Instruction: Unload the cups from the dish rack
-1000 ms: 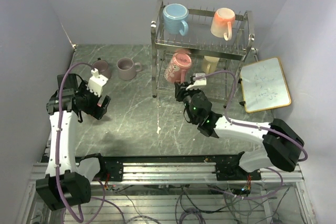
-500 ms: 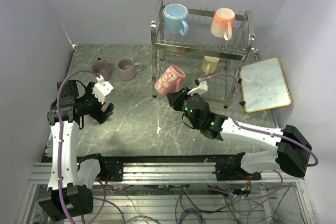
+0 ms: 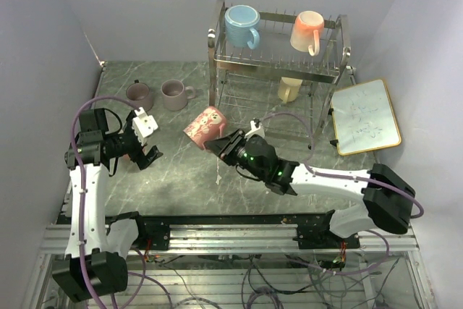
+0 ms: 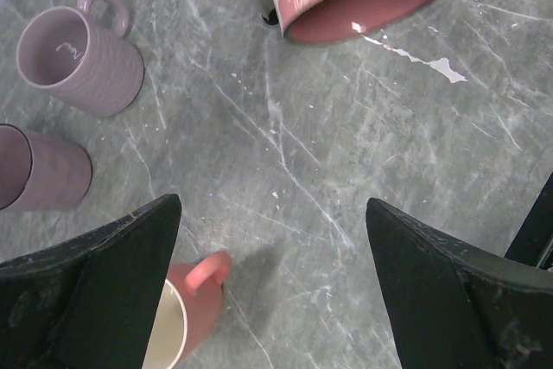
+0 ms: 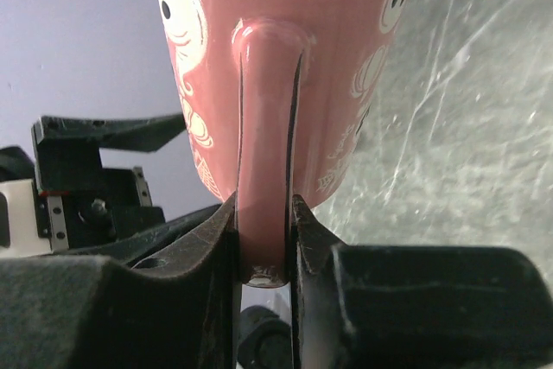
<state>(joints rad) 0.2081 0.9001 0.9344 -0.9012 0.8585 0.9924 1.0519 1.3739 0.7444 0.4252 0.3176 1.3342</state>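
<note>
**A:** Top view: right claw [image 3: 221,144] clamped on the pink patterned mug [image 3: 205,127]. The mug is tipped sideways, just past the fingertips, apart from the dish rack [image 3: 275,70].

**B:** Left claw [image 3: 150,153]?

**A:** Spread wide, holding nothing. Mug well apart from it.

**B:** Left wrist view?

**A:** Mug's pink mouth faces the claw, beyond the fingers. Salmon mug [image 4: 186,308] beside one finger.

**B:** Right wrist view?

**A:** Jaws pinch the handle [image 5: 263,170]. White-on-pink body is right beyond the tips.
</note>
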